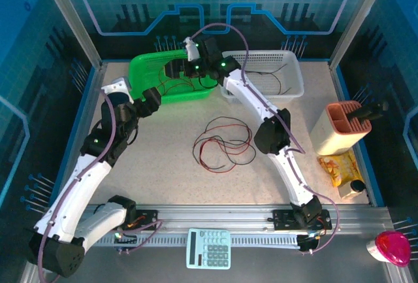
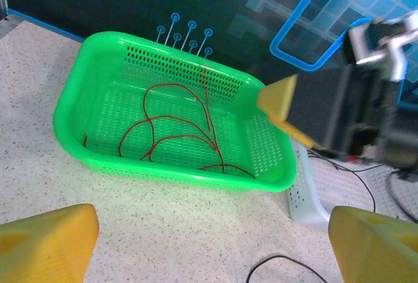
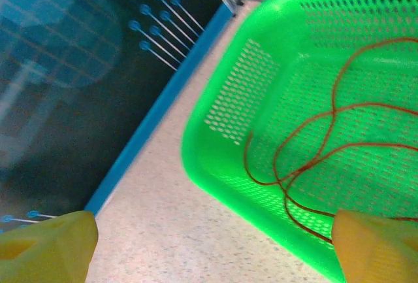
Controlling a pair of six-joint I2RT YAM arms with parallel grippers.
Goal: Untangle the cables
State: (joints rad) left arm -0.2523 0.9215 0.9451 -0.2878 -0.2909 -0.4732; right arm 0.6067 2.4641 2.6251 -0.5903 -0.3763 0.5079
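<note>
Green plastic marks the basket (image 1: 147,67) at 11 o'clock on the bench (image 1: 163,159) in the top view, with a white basket (image 1: 287,87) beside it at 1 o'clock. A red cable (image 1: 175,88) loops inside the green one and a black cable (image 1: 271,79) lies in the white one. The remaining cables (image 1: 222,144), red and black loops crossing each other, rest near the bench centre, apart from both baskets. The right gripper (image 1: 173,70) hangs over the green basket. The left gripper (image 1: 151,99) sits just beside that basket's 7 o'clock corner. A beige holder (image 1: 339,129) stands at 3 o'clock and a calculator (image 1: 209,249) lies at 6 o'clock.

The left wrist view adds the left gripper (image 2: 209,253) with its jaws spread wide and nothing between them but bare bench. The red cable (image 2: 176,129) curves across the perforated basket (image 2: 72,110) floor. One yellow finger (image 2: 281,100) of the right gripper hangs over the basket's 3 o'clock corner. A black strand (image 2: 281,265) lies on the bench at 6 o'clock.

The right wrist view shows the right gripper (image 3: 209,250) also wide apart and empty, above the green basket (image 3: 215,133). The red cable (image 3: 313,159) lies on the floor at 4 o'clock, one loop running close to the right-hand finger; whether they touch I cannot tell.
</note>
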